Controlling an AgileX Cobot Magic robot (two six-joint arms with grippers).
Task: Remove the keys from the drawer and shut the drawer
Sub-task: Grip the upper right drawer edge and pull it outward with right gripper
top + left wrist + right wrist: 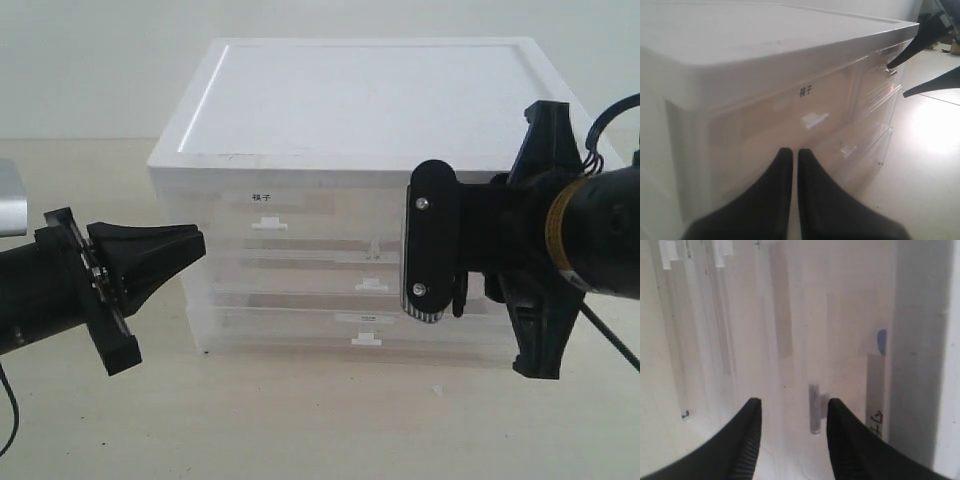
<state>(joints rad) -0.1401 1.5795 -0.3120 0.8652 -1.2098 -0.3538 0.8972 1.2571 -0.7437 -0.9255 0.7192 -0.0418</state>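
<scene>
Hovering my right claw at drawer | jaws apart, holding nothing | handle just ahead, between them | left claw closed, empty

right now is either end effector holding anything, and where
Nothing is held: right end effector open at the tab handle, left end effector shut and empty.

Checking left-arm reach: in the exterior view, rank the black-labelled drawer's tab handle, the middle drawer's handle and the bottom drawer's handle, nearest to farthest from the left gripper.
1. The black-labelled drawer's tab handle, top left row, closest to the left gripper.
2. The middle drawer's handle, centre of the front.
3. The bottom drawer's handle, centre, lowest row.
</scene>
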